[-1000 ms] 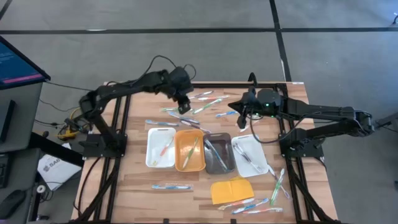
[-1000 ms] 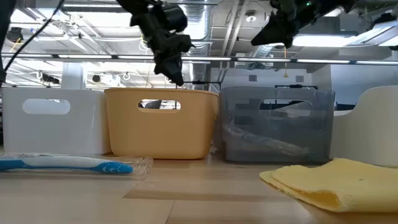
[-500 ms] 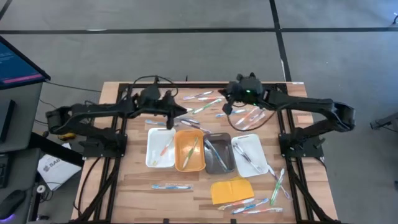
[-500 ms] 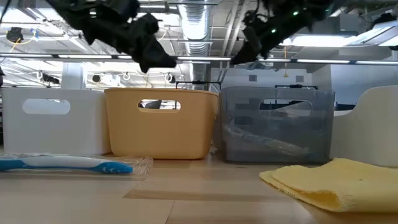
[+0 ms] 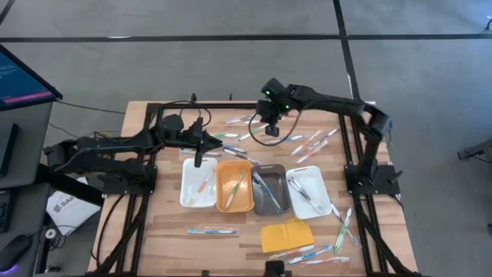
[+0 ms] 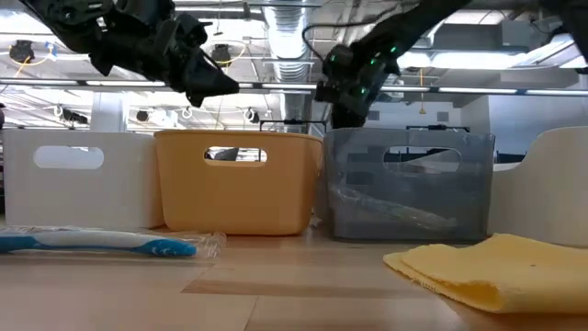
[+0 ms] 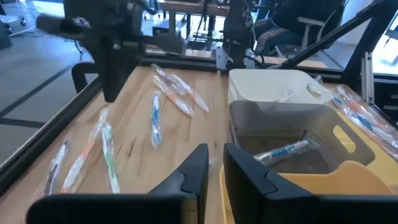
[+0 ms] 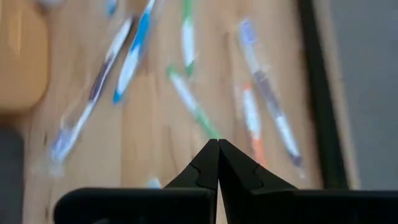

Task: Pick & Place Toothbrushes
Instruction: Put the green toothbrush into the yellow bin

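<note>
Hovering shut and seemingly empty above loose toothbrushes [image 5: 304, 144] near the bench's far edge, the right hand [image 5: 271, 128] looks poised to pick, the left hand [image 5: 197, 149] narrow.

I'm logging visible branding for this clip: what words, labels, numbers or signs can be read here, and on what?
None can be read.
Monitor screen at the high view's left edge: lines of text, too small to read.
White sheet on the floor beside the table: dark print, too small to read.
Toothbrushes and trays: no readable markings.

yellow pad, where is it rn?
In the high view the yellow pad lies near the table's front edge, right of centre, just in front of the grey tray, with loose toothbrushes beside it.
</note>
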Robot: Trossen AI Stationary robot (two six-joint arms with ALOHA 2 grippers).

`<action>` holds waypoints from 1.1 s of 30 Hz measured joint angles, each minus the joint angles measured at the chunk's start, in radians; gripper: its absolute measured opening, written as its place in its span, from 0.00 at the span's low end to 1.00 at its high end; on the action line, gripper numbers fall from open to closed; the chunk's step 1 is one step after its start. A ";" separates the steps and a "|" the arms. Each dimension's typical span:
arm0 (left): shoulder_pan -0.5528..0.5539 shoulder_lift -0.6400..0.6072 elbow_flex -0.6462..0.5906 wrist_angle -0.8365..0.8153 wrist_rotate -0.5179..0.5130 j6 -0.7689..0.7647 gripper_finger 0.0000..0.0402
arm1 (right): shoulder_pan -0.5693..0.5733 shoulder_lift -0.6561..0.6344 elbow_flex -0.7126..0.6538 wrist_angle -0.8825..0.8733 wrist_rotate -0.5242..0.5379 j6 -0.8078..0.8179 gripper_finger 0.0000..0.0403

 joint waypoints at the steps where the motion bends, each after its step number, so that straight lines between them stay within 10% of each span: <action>1: 0.000 0.001 -0.005 0.007 0.000 0.001 0.11 | -0.011 0.026 0.018 -0.013 -0.039 -0.032 0.00; 23: -0.032 0.002 -0.021 0.012 0.000 -0.013 0.11 | 0.017 0.252 0.168 -0.053 0.067 -0.243 0.46; 33: -0.034 0.002 -0.021 0.009 0.000 -0.030 0.11 | 0.009 0.252 0.184 -0.098 0.066 -0.270 0.43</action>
